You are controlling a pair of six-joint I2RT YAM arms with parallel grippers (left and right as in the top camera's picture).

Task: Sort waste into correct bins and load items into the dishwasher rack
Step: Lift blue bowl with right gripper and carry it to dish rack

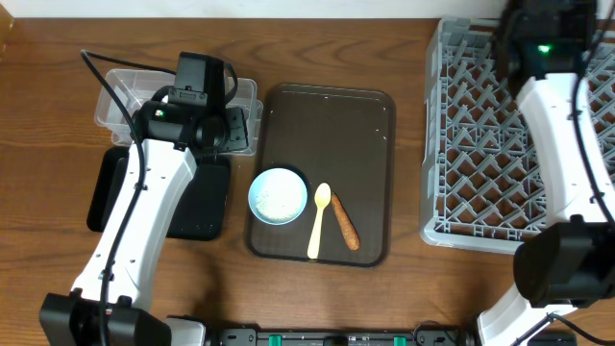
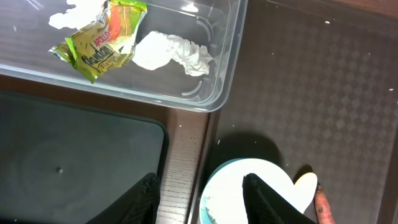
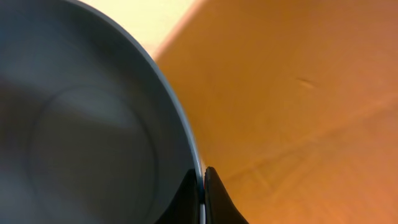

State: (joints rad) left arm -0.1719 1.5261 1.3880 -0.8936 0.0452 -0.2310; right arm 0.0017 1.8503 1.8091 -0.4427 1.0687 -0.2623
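1. starting with your left gripper (image 2: 200, 182): its fingers are spread and empty. it hangs by the near right corner of the clear tub (image 2: 224, 74).
2. the tub already holds the wrapper (image 2: 102, 37) and crumpled tissue (image 2: 174, 53).
3. the bowl (image 1: 279, 197) sits on the brown serving tray (image 1: 370, 125), close by that gripper. it shows between the fingers, low in the left wrist view, with white grains inside.
4. the carrot-like stick (image 1: 346, 223) lies just beside the spoon (image 1: 319, 221), on the side away from the bowl. its long axis slants along the tray's length, so you would likely turn the wrist to close across it.
5. your left arm is far nearer both. the right gripper (image 3: 204, 177) is pressed together on the rim of a grey-blue dish (image 3: 81, 124), and that arm reaches over the rack (image 1: 461, 144).
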